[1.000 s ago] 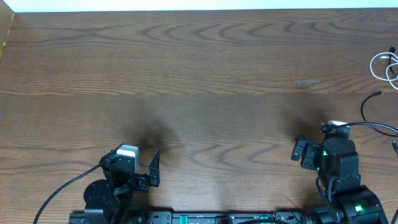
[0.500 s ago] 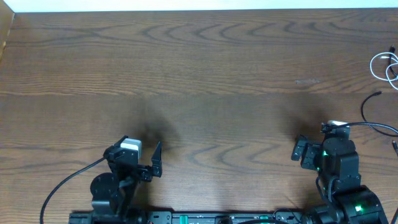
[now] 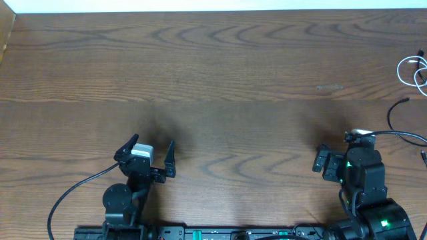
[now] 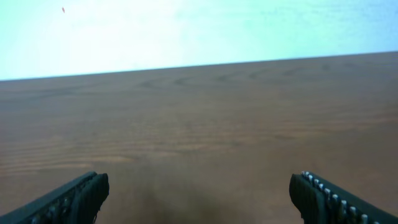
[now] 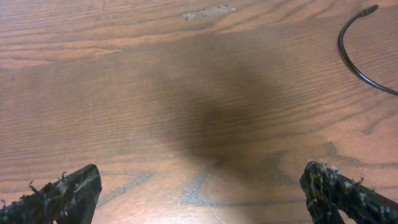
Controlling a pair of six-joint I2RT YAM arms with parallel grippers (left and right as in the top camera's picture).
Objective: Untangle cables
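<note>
Black cable (image 5: 341, 43) & white cable (image 3: 399, 71) were noted at worktop (image 3: 213, 80) R edge, well apart from right gripper (image 5: 199, 193); it & left gripper (image 4: 199, 198) were found spread wide.

left gripper (image 3: 151, 148) | has moved away from the near edge, farther out over the table (image 3: 233, 80) and slightly right | both fingers now show spread apart from overhead, where earlier only the right one stood clear | arm base shifted right

no readable text, labels, brands or numbers in any view
</note>
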